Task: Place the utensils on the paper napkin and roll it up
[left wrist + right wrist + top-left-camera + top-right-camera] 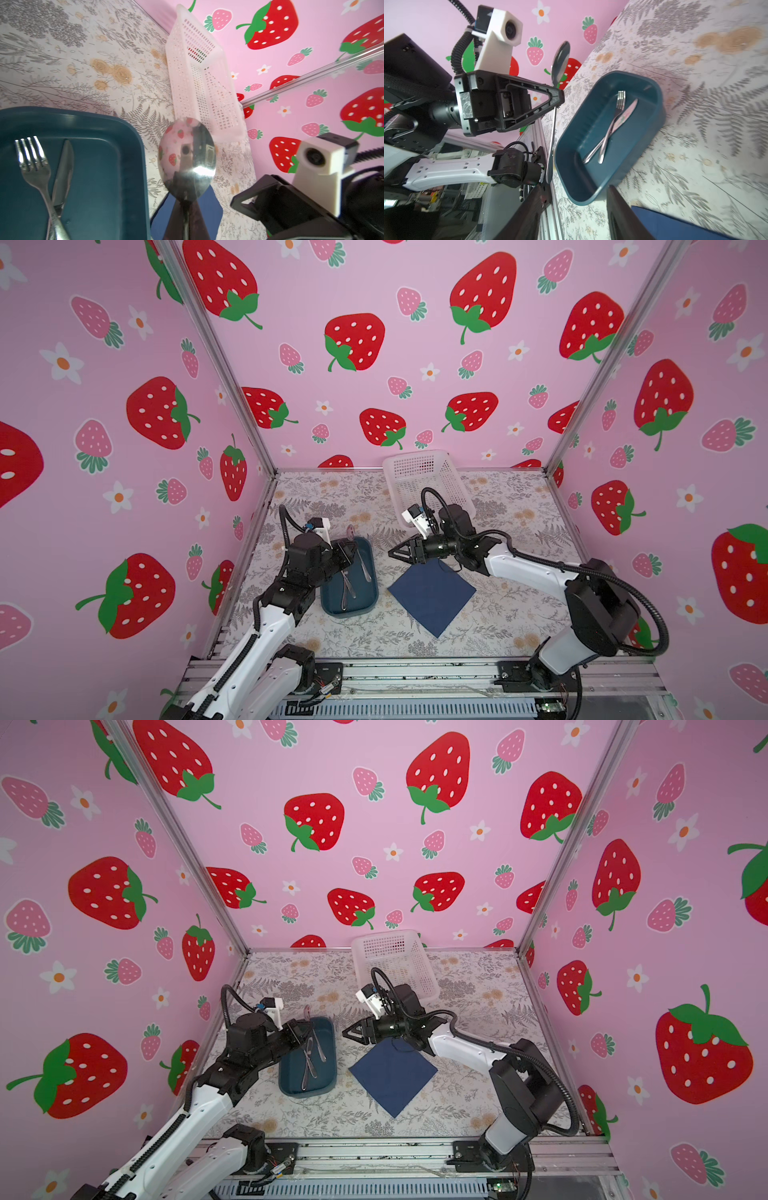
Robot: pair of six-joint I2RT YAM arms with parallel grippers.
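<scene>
Transfer step: left gripper (559, 97), clenched on the spoon (187, 158), holds it above the tray's (348, 612) far edge; fork (34, 164) and knife (63, 164) lie crossed inside the tray. Next move should hand the spoon over to the right gripper. Right gripper (392, 554) hangs released, empty.

Both top views look steeply down from high above the near edge, side by side, sharing almost the whole table (519, 506). The left wrist camera rides close behind the spoon (187, 158), facing far and right toward the basket (199, 83). The right wrist camera sits low, facing left across the tray (654, 124) toward the left gripper (559, 97). Both wrist views share the tray and a corner of the paper napkin (675, 224).
</scene>
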